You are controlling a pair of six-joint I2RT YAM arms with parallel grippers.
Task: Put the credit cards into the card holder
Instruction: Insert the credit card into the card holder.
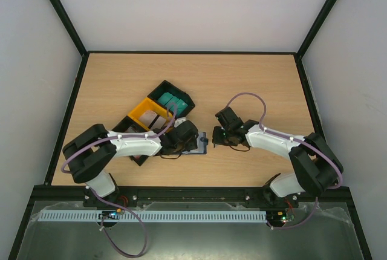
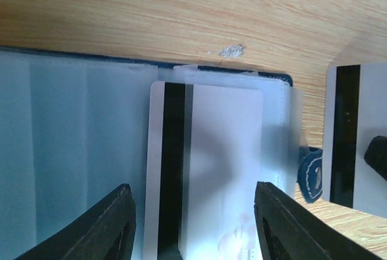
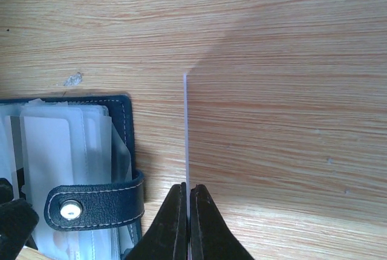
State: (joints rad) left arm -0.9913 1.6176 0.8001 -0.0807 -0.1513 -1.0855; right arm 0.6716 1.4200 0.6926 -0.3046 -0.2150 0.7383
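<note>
The wallet (image 1: 199,145) lies open on the table (image 1: 254,78), just beside the black-and-yellow tray (image 1: 147,107). Its clear sleeves (image 2: 60,151) face up and its snap tab (image 3: 97,204) hangs off the side nearest the right arm. A whitish card with a black stripe (image 2: 211,169) is seen lying on the sleeves, its top edge just short of the wallet's navy border (image 2: 72,53). Whether it is already inside a sleeve cannot be told.

The left gripper (image 2: 193,193) is held astride this card with its jaws spread. A strip of sleeve shows between one finger (image 2: 115,227) and the card's edge, so the card is judged not to be pinched. The right gripper (image 3: 187,192) is clenched on a second card (image 3: 186,127), which is held upright and edge-on just beside the tab, apart from the wallet.

The step in hand is judged to be the seating of the first card. The card is best pushed along its length and kept square to the sleeve mouth, so that no corner is caught on the plastic lip. The wallet is not pinned down, so a hard push may slide it. The second card is best kept back until the left arm is drawn away.

Little room is left between the two grippers across the wallet. The tray, with teal cards (image 1: 172,101) in its far compartment, stands close behind the left arm. Bare wood to the right and beyond the wallet is judged to be the safer way out.
</note>
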